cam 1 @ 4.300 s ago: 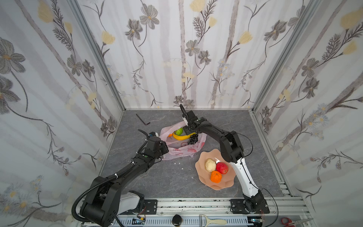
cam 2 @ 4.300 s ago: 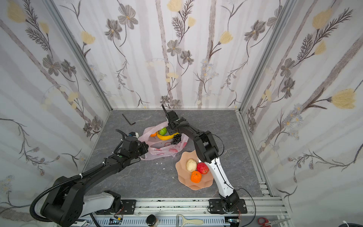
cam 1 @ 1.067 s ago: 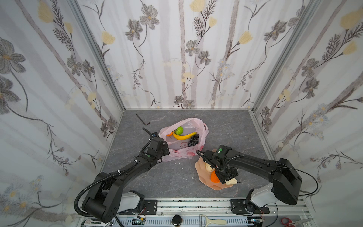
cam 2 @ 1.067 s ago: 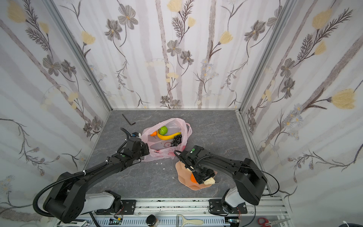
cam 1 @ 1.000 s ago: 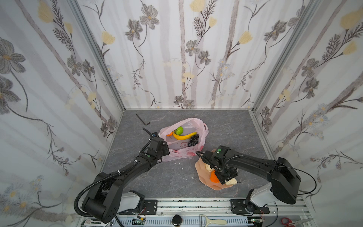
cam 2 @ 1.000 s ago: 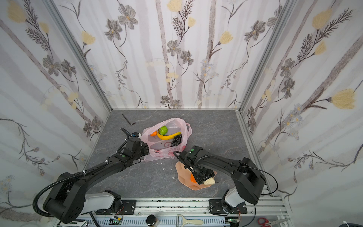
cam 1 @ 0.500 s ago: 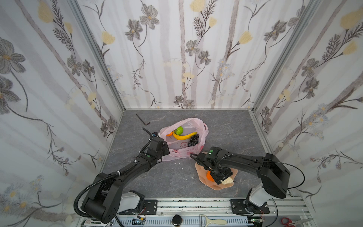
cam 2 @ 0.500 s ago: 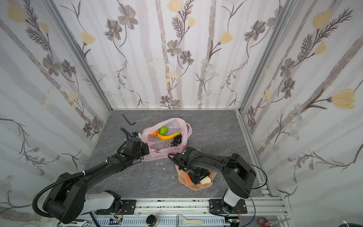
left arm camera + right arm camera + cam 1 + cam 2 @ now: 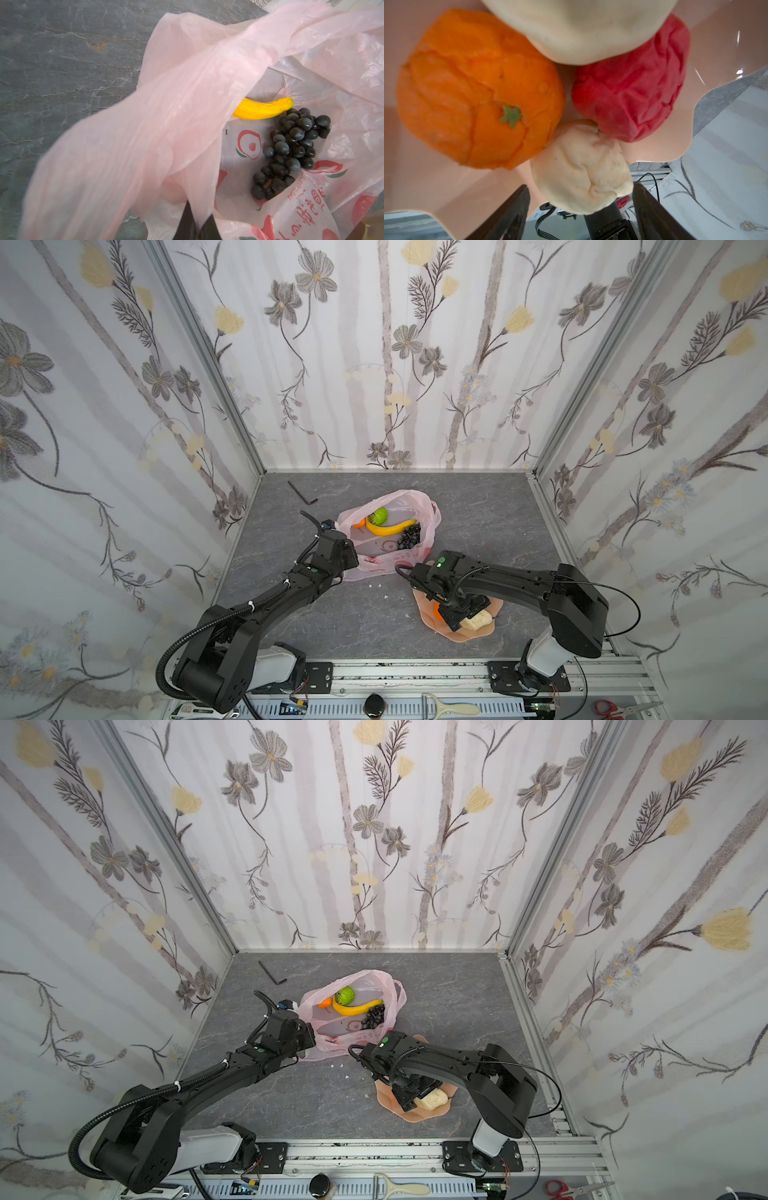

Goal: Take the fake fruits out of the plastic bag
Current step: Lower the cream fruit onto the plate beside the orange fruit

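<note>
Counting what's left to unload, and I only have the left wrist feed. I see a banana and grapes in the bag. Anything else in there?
Observer: Yes, in both top views a green fruit lies in the plastic bag, against the banana.
Operator: More?
Observer: An orange fruit, partly hidden beside the green one.
Operator: Right gripper?
Observer: The right gripper is open over the dish, with a beige fruit lying between the jaws.
</note>
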`<control>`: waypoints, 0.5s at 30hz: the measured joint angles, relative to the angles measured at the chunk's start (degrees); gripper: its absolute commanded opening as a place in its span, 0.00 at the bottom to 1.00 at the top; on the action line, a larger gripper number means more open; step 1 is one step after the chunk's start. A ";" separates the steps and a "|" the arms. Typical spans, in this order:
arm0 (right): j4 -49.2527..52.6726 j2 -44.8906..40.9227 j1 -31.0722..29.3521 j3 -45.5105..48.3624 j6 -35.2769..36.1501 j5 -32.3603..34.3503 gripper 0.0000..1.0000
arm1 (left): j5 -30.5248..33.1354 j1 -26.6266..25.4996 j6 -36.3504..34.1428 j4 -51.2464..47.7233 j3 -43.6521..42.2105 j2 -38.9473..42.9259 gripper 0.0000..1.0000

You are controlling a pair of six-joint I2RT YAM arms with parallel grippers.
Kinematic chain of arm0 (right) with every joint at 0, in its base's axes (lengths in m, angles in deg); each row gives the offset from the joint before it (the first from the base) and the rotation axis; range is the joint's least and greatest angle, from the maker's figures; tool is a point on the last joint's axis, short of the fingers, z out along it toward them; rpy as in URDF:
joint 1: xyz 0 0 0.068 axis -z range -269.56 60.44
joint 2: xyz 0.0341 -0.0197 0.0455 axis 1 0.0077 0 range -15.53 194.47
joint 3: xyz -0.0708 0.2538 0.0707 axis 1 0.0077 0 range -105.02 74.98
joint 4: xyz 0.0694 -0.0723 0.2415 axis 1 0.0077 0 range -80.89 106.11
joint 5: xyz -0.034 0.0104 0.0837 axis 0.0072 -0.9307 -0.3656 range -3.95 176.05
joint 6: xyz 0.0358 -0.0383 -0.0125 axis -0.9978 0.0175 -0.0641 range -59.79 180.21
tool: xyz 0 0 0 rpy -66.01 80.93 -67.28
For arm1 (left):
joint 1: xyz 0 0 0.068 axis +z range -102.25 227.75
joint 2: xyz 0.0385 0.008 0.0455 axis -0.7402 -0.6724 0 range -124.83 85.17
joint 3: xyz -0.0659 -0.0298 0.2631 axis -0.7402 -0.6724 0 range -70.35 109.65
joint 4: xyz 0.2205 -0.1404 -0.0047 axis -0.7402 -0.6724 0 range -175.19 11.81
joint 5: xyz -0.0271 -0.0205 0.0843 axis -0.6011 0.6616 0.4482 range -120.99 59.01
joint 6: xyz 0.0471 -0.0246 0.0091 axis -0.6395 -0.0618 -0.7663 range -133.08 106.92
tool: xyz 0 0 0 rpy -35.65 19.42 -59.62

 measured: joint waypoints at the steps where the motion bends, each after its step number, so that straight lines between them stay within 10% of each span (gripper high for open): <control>1: 0.11 -0.09 -0.02 -0.17 -0.02 0.24 0.79 | 0.02 -0.02 0.00 0.02 0.00 0.00 0.00; 15: 0.90 -1.66 0.31 0.04 -3.74 5.75 0.75 | -0.07 -0.04 0.20 0.02 0.00 0.24 0.00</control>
